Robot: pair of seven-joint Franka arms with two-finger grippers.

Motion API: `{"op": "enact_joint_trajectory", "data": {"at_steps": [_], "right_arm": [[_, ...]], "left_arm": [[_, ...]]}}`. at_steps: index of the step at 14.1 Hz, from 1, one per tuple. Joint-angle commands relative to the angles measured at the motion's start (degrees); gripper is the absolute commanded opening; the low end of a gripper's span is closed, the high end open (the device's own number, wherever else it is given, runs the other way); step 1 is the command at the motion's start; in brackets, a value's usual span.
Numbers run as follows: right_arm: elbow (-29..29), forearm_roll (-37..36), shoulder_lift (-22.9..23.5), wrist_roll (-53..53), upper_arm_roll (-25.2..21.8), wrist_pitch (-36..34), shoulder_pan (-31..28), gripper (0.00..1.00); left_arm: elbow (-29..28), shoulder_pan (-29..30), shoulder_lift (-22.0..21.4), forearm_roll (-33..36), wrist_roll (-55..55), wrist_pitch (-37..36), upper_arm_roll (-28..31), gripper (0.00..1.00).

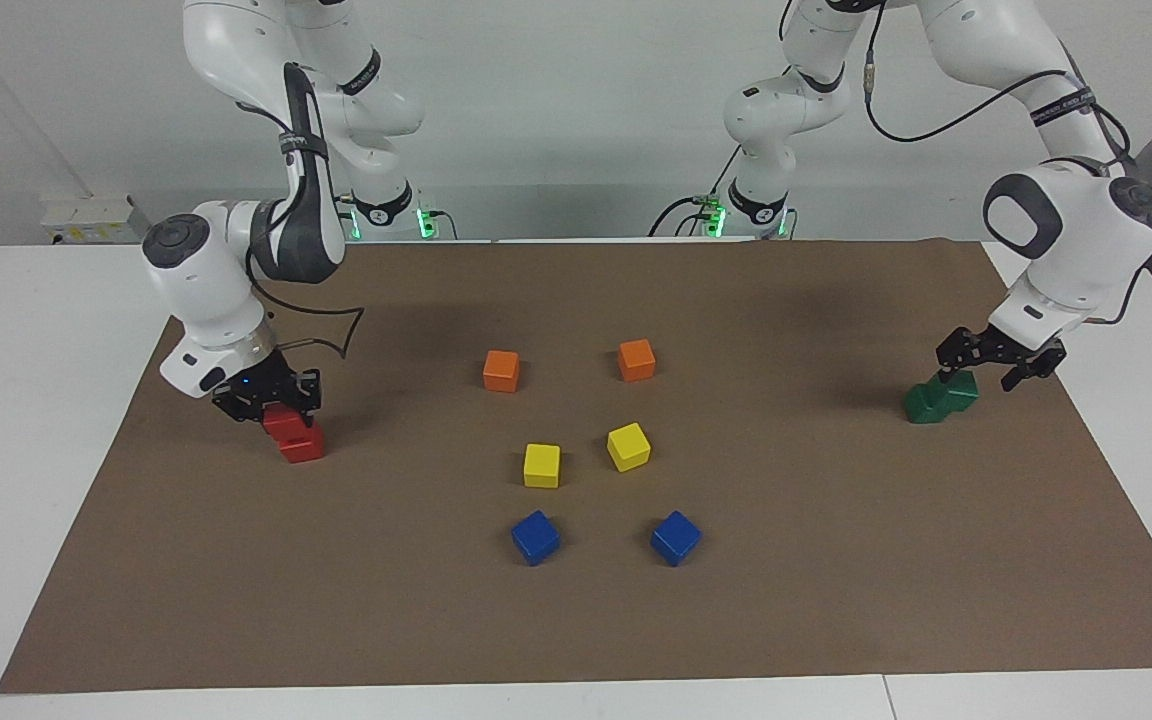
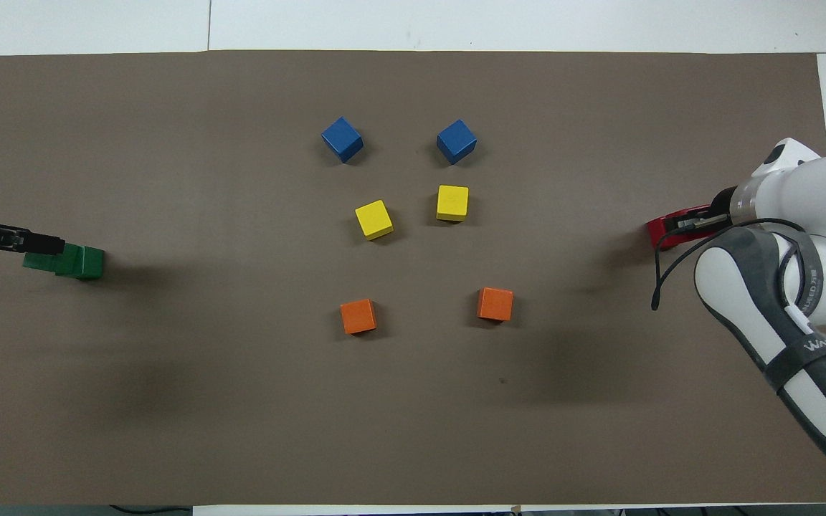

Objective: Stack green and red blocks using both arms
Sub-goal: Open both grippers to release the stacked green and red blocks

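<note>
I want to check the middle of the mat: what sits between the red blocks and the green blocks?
Six cubes, shown best in the overhead view: two orange, two yellow, two blue, between red blocks and green blocks.

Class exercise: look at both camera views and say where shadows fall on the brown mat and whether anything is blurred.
Facing view: soft dark patches lie on the brown mat beside the red blocks and green blocks; every cube edge looks crisp. Overhead view: broad, diffuse shadows spread near both arms; small shadows hug the cubes; no visible blur.

You have one stacked pair of blocks [image 1: 293, 433] at the right arm's end of the bench [image 1: 836, 620], another pair [image 1: 940, 399] at the left arm's end, six cubes [image 1: 586, 450] between them.
</note>
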Motion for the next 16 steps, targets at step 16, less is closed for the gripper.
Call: {"op": "enact_joint_trajectory", "data": {"at_steps": [16], "right_arm": [[-2.6,0.6,0.9,1.4,0.4,6.1,-0.3,0.0]], "left_arm": [[3.2,-5.5,-13.0,0.4,-22.9,-12.4,-1.0,1.0]]}}
